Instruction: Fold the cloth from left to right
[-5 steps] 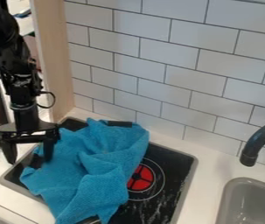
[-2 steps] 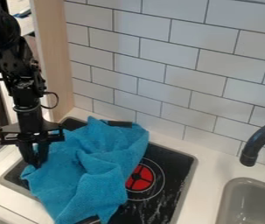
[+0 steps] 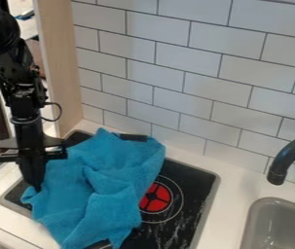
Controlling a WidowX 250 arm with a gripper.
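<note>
Camera view: the black two-finger gripper point(image 3: 36, 188) points down at the left edge of the soft, textured blue cloth point(image 3: 104, 185), its fingers pressed together and, as far as I can judge, pinching a bit of that edge. So the step in hand looks to be the grasp, with the fold to come. Next, the pinched edge needs lifting clear, then carrying rightward over the rest and laying down; a thin grip could slip.

The cloth lies rumpled and uneven, ridges running through its middle, its lower end hanging past the near edge of the flat black stove top point(image 3: 195, 182). To its right is the round red burner point(image 3: 156, 197); farther right, across the white counter point(image 3: 231, 187), come the grey sink point(image 3: 251, 210) and curved dark faucet point(image 3: 287, 158).
</note>
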